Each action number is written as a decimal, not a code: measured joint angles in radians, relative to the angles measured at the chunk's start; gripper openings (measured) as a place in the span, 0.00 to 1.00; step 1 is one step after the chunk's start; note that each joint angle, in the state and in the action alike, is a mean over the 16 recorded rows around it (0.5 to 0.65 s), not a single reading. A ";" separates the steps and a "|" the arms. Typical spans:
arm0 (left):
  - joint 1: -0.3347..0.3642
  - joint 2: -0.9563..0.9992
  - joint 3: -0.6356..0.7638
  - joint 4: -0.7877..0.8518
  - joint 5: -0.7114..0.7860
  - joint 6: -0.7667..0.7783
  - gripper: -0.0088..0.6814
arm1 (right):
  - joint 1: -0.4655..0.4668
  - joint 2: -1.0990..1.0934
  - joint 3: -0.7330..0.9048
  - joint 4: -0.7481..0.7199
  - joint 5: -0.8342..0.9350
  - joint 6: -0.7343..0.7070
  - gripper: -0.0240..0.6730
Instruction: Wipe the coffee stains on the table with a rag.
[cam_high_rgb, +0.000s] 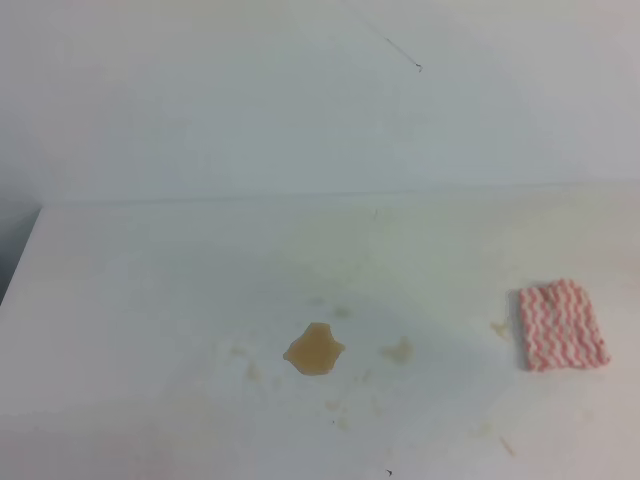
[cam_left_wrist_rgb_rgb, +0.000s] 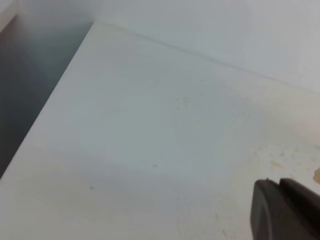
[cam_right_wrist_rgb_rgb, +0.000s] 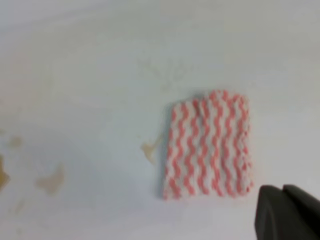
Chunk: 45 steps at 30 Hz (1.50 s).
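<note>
Broad flat white desk (cam_high_rgb: 150, 290) with faint yellowish smears; light tan-brown irregular coffee puddle (cam_high_rgb: 314, 349) near the front centre, paler brown splotches (cam_high_rgb: 398, 350) just right of it and scattered around; small rectangular folded rag with pink-red and white wavy stripes (cam_high_rgb: 562, 324) lying flat at the right, well apart from the puddle; small splotch just left of the rag.

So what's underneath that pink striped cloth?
The rag lies flat on the white table, apart from the coffee stains. A small tan smear shows just beside its left edge; whatever is under the cloth itself is hidden.
</note>
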 joint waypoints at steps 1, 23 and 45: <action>0.000 0.000 0.000 0.000 0.000 0.000 0.01 | 0.000 0.035 -0.007 0.005 0.010 -0.016 0.07; 0.000 -0.008 0.000 0.000 0.000 0.000 0.01 | 0.184 0.770 -0.511 -0.246 0.348 0.010 0.62; 0.000 -0.015 0.000 0.000 0.000 0.000 0.01 | 0.302 1.045 -0.703 -0.281 0.444 0.145 0.07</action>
